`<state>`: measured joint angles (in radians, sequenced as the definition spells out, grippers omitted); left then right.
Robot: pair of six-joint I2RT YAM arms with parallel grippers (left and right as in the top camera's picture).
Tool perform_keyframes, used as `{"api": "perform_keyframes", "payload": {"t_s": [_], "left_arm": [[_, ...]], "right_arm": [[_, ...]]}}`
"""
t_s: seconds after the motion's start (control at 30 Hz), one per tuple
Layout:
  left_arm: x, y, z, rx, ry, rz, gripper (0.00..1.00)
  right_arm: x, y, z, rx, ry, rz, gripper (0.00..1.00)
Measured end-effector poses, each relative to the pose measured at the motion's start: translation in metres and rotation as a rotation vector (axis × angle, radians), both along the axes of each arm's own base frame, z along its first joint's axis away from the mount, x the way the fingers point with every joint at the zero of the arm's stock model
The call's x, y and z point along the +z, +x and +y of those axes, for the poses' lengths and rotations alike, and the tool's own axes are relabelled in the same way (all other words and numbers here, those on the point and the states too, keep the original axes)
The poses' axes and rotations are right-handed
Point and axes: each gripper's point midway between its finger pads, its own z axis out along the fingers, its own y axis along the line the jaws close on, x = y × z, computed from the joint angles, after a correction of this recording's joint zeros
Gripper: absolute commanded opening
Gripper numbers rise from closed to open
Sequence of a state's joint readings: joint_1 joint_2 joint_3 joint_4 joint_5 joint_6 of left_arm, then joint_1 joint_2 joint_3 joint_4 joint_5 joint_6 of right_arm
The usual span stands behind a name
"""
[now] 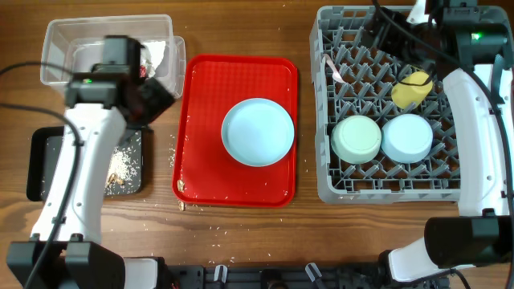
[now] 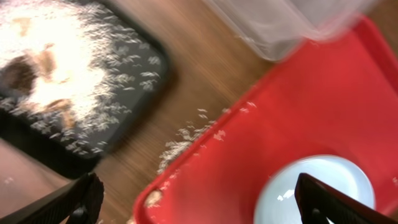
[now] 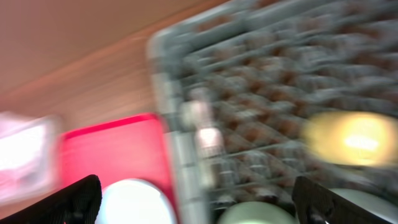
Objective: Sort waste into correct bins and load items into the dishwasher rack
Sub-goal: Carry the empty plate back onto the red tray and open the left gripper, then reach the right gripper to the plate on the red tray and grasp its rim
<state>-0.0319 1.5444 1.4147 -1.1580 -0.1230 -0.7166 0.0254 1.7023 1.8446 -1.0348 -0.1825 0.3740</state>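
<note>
Nearest to us, a few whitish crumbs [image 1: 183,205] lie loose on the desk [image 1: 241,233], just off the near left corner of the red tray [image 1: 201,120]. On the left, the shallow black tray [image 1: 40,164] holds a spread of crumbs with brown food scraps [image 2: 43,59]; more grains are scattered on the bare wood between it and the red tray. The light blue plate [image 1: 258,132] rests around the middle of the red tray, right side up and with only a speck or two on it. To the right stands the grey dishwasher rack [image 1: 321,189]. In its near half the mint-green bowl [image 1: 356,138] and the light blue bowl [image 1: 406,138] sit side by side among the pegs, nearly touching. Farther back the yellow-green cup [image 1: 411,90] lies about midway across the rack, and the white fork [image 1: 333,72] rests near its far left edge. At the far left, the clear tub [image 1: 56,48] has something white inside, though the arm hides much of it. The left pincer [image 2: 199,208] hangs above the strip of desk between the black tray, the tub and the red tray; its fingers [image 2: 74,202] are spread wide with nothing between them. The right pincer [image 3: 199,208] hovers over the far part of the rack; the wrist view is badly blurred, yet both fingertips [image 3: 336,202] show far apart and hold nothing.
</note>
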Motion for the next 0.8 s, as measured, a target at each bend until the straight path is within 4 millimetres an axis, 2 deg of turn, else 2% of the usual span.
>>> {"api": "perform_keyframes", "payload": {"t_s": [0.03, 0.1, 0.17, 0.2, 0.27, 0.3, 0.33, 0.37, 0.43, 0.5, 0.53, 0.63, 0.7, 0.73, 0.8], "left_arm": [[-0.001, -0.004, 0.014, 0.042, 0.001, 0.016, 1.0], [-0.001, -0.008, 0.035, 0.107, 0.0, 0.022, 1.0], [-0.001, -0.011, 0.052, 0.159, -0.001, 0.023, 1.0], [-0.002, -0.012, 0.057, 0.176, -0.001, 0.023, 1.0], [-0.002, -0.014, 0.064, 0.198, -0.002, 0.024, 1.0], [-0.002, -0.015, 0.066, 0.203, -0.002, 0.024, 1.0], [-0.002, -0.015, 0.067, 0.205, -0.001, 0.024, 1.0], [-0.002, -0.015, 0.066, 0.205, -0.002, 0.024, 1.0], [-0.002, -0.015, 0.066, 0.205, -0.002, 0.024, 1.0], [-0.002, -0.015, 0.066, 0.205, -0.002, 0.024, 1.0], [-0.002, -0.015, 0.066, 0.205, -0.002, 0.024, 1.0], [-0.002, -0.015, 0.066, 0.205, -0.002, 0.024, 1.0], [-0.002, -0.015, 0.066, 0.205, -0.002, 0.024, 1.0], [-0.002, -0.015, 0.066, 0.205, -0.002, 0.024, 1.0], [-0.002, -0.015, 0.066, 0.205, -0.002, 0.024, 1.0]], "right_arm": [[0.007, 0.002, 0.017, 0.076, 0.056, -0.029, 0.99], [0.015, -0.007, 0.066, 0.282, 0.119, -0.062, 1.0], [0.01, -0.018, 0.107, 0.403, 0.099, -0.056, 0.99], [0.005, -0.023, 0.124, 0.445, 0.07, -0.048, 0.96], [-0.016, -0.028, 0.154, 0.5, -0.007, -0.017, 0.83], [-0.03, -0.027, 0.167, 0.52, -0.048, 0.001, 0.73], [-0.05, -0.025, 0.181, 0.546, -0.095, 0.026, 0.66], [-0.069, -0.023, 0.19, 0.56, -0.129, 0.055, 0.65], [-0.112, -0.019, 0.2, 0.579, -0.2, 0.13, 0.57], [-0.159, -0.017, 0.199, 0.581, -0.258, 0.226, 0.56], [-0.175, -0.018, 0.195, 0.583, -0.28, 0.266, 0.56], [-0.206, -0.025, 0.186, 0.62, -0.335, 0.351, 0.57], [-0.227, -0.029, 0.182, 0.661, -0.366, 0.399, 0.47], [-0.241, -0.032, 0.181, 0.679, -0.376, 0.43, 0.45], [-0.256, -0.035, 0.18, 0.694, -0.386, 0.462, 0.45]]}}
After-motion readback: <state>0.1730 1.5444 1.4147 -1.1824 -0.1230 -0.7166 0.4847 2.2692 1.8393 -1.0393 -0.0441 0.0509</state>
